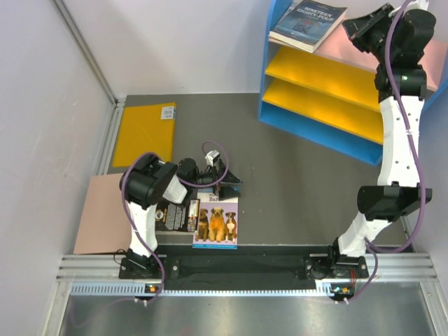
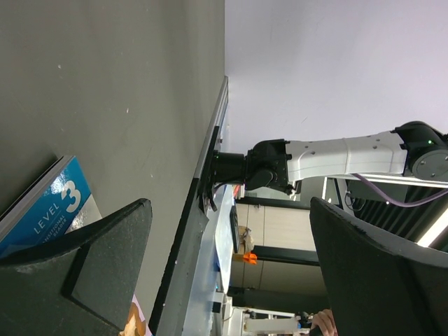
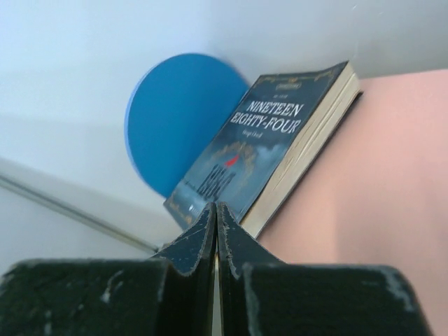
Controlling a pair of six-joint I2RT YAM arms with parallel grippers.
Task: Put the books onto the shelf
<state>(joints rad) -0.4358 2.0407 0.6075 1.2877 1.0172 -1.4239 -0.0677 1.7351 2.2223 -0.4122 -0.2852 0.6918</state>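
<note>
The dark navy book (image 1: 309, 23) is laid flat on the pink top of the shelf (image 1: 364, 49), one corner jutting past the blue side. The right gripper (image 1: 350, 28) is pressed shut just beside it. The left gripper (image 1: 233, 182) is spread wide above the dog book (image 1: 215, 222) and the black book (image 1: 175, 215) on the table (image 1: 301, 175). The top of the dog book is partly hidden beneath that gripper. Bare tabletop is seen before the shelf.

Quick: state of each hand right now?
Left hand: open, empty.
Right hand: closed, empty, near the navy book.
</note>
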